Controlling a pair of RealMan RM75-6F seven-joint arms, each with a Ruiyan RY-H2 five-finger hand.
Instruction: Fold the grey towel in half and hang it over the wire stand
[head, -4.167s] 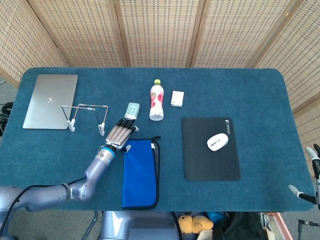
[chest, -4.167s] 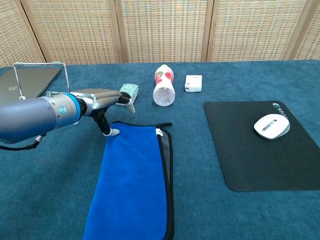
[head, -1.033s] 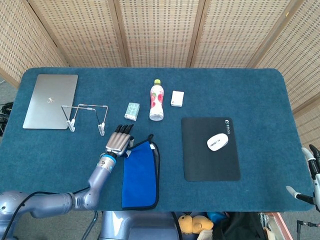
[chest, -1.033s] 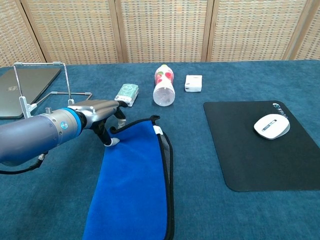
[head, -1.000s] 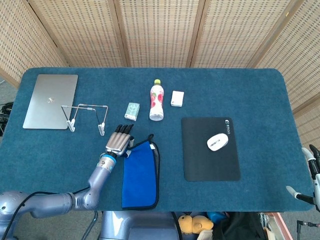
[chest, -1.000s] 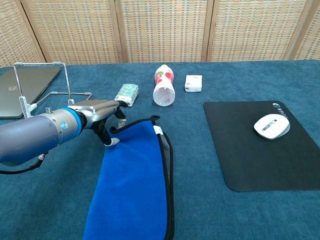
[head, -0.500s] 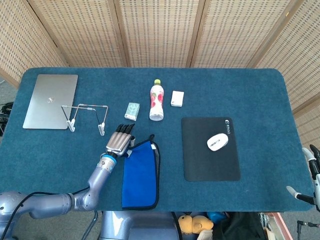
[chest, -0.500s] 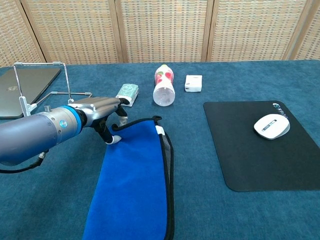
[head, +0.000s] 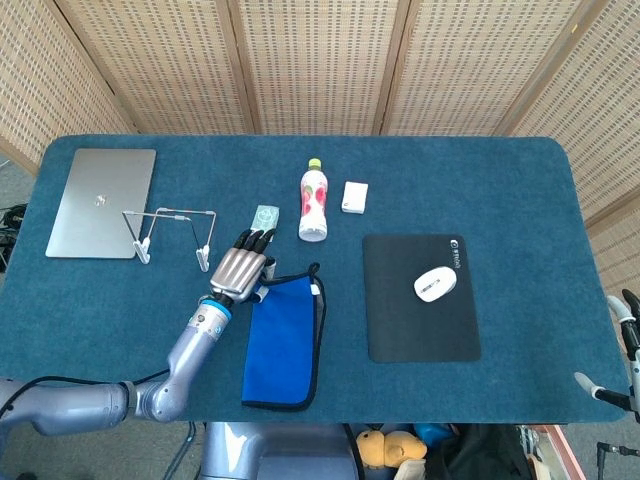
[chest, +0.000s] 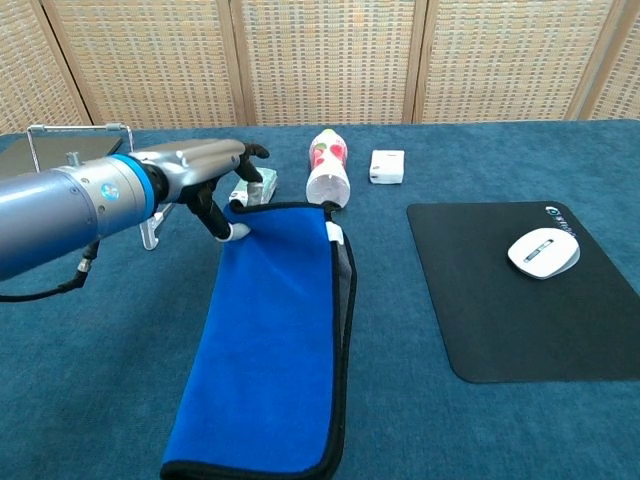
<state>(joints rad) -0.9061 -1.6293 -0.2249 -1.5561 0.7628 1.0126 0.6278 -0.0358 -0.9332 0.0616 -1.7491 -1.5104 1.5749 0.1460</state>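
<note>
the folded towel, blue on top with a grey underside and black piping (chest: 275, 340), has its near end on the blue-carpeted table (head: 500, 180) by the front edge, while its far left corner is lifted, pinched by the left hand (chest: 205, 175) between thumb and finger with the other fingers stretched forward over it. that pinch looks slight, on one corner only, so the cloth could slip out as more of its weight comes off the table. the layers may also slide apart and spoil the fold, since the grey layer already shows along the right edge. the right hand (head: 625, 350) shows only as fingertips off the table's right front corner, and i cannot tell whether it is clenched or released. beyond the towel, toward the left edge, stands the thin wire stand with white feet (head: 170, 235); it looks light, so a dragging towel might tip or push it toward the silver laptop (head: 100, 200) behind. a small green packet (head: 263, 218) and a lying white bottle with a red label and green cap (head: 314, 201) sit just past the hand, and a swing could knock them
</note>
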